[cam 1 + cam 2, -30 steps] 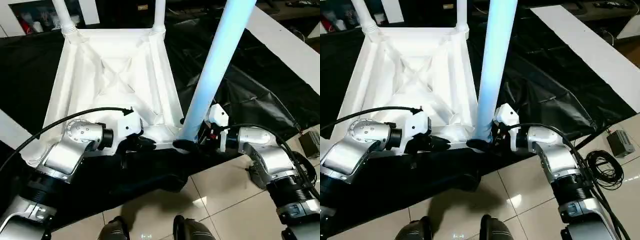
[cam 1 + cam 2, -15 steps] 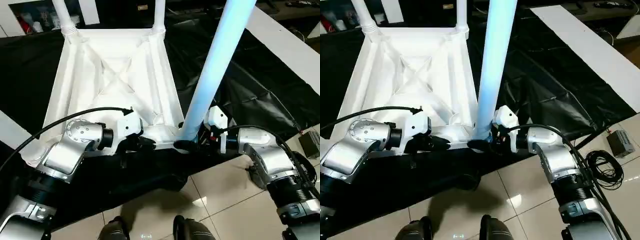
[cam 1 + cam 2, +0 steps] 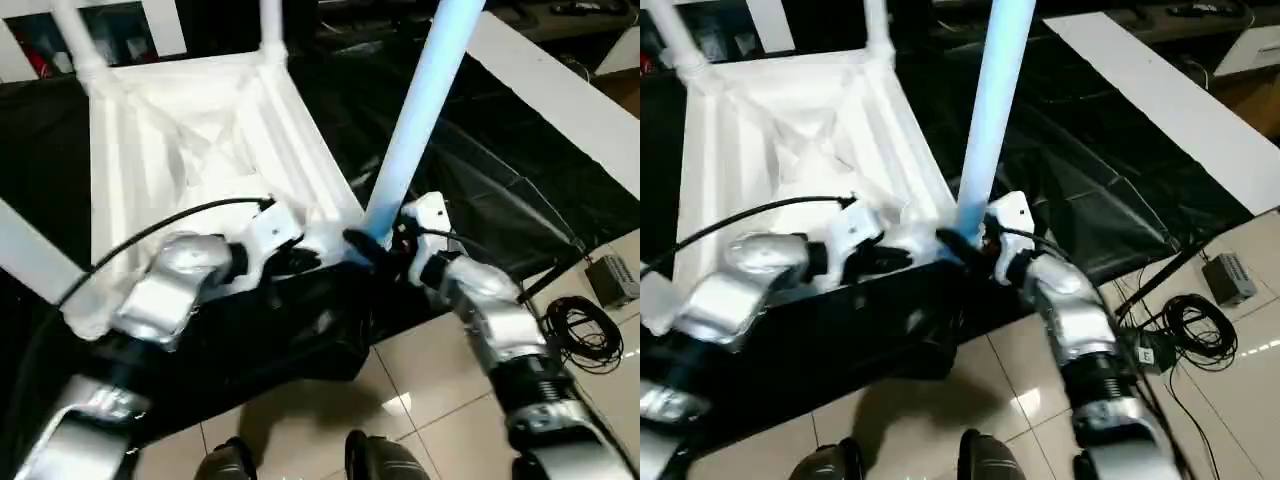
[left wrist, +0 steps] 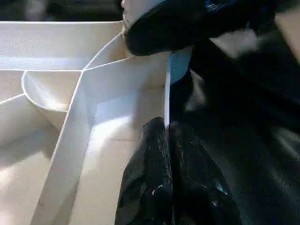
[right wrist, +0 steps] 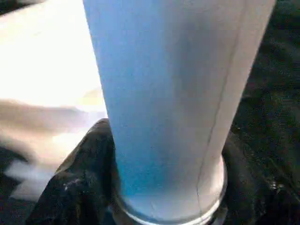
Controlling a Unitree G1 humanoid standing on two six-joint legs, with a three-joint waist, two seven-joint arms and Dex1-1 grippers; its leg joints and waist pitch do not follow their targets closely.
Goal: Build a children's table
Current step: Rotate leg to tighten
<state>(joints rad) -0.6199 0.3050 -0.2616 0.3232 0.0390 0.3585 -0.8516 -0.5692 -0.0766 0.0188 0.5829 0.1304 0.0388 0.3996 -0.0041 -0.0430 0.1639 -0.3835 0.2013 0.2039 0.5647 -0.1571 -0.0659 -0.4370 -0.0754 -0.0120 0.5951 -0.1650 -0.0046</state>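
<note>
**Right gripper around upright leg at near corner of upside-down tabletop**

The tabletop [image 3: 190,130] lies underside up on a black sheet [image 3: 520,190], filling the upper left and centre of the head views. Its long axis runs from the near edge away toward the top of the frame, ribs facing up.

Two legs [image 3: 268,25] stand in the far corner sockets, pointing up out of the top edge.

A third leg [image 3: 415,115] stands at the near right corner of the tabletop, long axis close to vertical, leaning slightly toward the upper right of the frame, foot down at the corner, top out of frame. It looks blue-tinted.

The right gripper [image 3: 372,246] sits at the foot of that leg, black fingers [image 5: 79,178] wrapped on either side of the tube, jaws apart by the tube's width and clamped on it.

The left gripper [image 4: 169,140] is at the tabletop's near edge, just left of the leg's foot. Its jaws are pressed together, pinching the thin upright edge wall of the tabletop, seen in the left wrist view.

A white board [image 3: 560,95] lies across the upper right. Tiled floor [image 3: 430,390] at the bottom, with a coiled cable [image 3: 575,335] at the lower right.
</note>
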